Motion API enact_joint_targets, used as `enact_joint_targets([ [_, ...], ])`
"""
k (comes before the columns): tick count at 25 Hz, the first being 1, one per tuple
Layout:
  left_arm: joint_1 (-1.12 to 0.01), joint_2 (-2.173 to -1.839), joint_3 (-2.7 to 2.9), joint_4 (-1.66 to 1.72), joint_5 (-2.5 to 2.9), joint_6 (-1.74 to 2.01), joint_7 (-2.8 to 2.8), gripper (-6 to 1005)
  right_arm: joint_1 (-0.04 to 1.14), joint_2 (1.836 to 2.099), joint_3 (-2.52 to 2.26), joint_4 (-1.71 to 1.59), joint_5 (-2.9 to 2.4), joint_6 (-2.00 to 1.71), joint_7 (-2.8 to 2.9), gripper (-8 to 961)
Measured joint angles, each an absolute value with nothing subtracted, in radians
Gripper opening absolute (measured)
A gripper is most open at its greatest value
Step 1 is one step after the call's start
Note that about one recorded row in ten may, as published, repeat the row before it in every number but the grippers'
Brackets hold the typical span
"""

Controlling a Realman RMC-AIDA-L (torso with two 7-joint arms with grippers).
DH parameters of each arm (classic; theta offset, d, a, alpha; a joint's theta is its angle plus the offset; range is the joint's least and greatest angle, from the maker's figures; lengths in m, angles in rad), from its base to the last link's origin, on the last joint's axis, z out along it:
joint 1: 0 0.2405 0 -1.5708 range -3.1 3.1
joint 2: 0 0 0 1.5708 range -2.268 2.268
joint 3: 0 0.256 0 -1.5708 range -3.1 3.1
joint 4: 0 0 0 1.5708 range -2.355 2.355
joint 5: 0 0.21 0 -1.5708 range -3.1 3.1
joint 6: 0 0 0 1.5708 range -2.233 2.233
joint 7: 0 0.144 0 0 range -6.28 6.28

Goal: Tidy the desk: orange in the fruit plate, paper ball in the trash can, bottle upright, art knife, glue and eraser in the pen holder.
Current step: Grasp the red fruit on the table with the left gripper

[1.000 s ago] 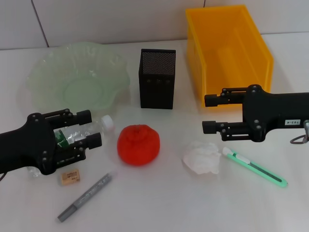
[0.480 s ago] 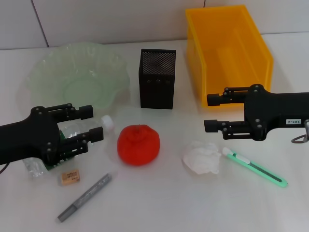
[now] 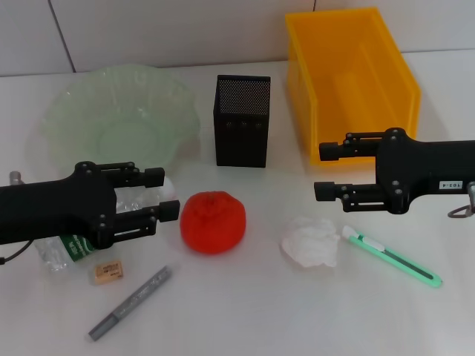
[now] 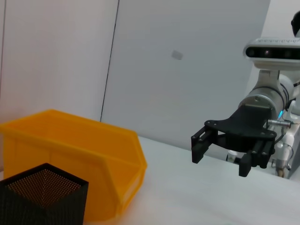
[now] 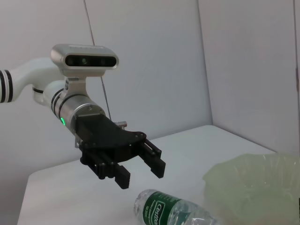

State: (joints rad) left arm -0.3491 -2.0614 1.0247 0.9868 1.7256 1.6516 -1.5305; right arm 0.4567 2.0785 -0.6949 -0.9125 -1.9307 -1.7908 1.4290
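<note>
A white, smooth worktop (image 3: pixel 245 311) fills the head view. Behind it stands a pale wall (image 3: pixel 148 30) of large panels with thin dark seams. The light is even.

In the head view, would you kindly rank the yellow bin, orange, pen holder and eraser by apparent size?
Largest to smallest:
1. Yellow bin
2. Pen holder
3. Orange
4. Eraser
</note>
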Motion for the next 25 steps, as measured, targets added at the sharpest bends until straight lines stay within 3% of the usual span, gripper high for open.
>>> enact_joint_targets([
  [9, -0.425, -2.068, 1.049, 0.992, 1.816, 1.592, -1.584, 574, 0.452, 2.079, -0.695, -0.91, -1.931, -1.791, 1.429, 669],
  [25, -0.459, -2.068, 1.158, 0.981, 1.833, 1.462, -1.605, 575, 0.449, 2.077, -0.693, -0.915, -1.931, -1.792, 1.433, 670],
])
